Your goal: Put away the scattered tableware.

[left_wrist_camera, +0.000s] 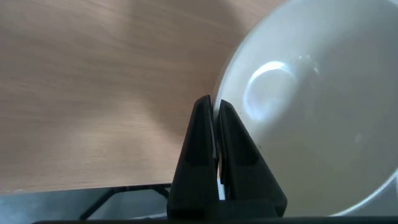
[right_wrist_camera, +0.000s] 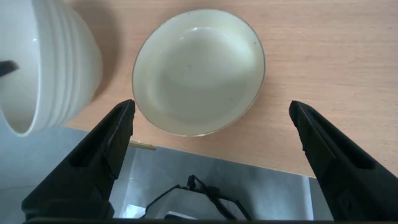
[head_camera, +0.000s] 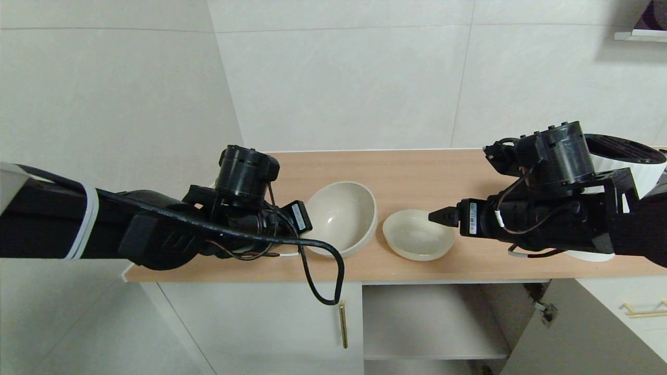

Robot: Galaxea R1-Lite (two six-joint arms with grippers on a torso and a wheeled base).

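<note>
A large cream bowl point(head_camera: 344, 216) stands tilted on the wooden counter point(head_camera: 417, 166), its opening turned toward the left. My left gripper point(head_camera: 301, 219) is shut on the bowl's left rim; in the left wrist view the gripper point(left_wrist_camera: 216, 115) pinches the thin rim of the large bowl point(left_wrist_camera: 311, 106) between its fingers. A small, shallow cream bowl point(head_camera: 419, 234) lies flat to the right of it. Just above the small bowl's right edge, my right gripper point(head_camera: 437, 214) is open. In the right wrist view the gripper point(right_wrist_camera: 210, 106) spreads wide over the small bowl point(right_wrist_camera: 199, 71), holding nothing, and the large bowl point(right_wrist_camera: 43, 62) is beside it.
A white ribbed container with a black slotted top point(head_camera: 628, 156) stands on the counter behind my right arm. Below the counter a cabinet is open, showing a white shelf point(head_camera: 432, 317), with a gold handle point(head_camera: 343, 325) on the closed door to its left. A tiled wall backs the counter.
</note>
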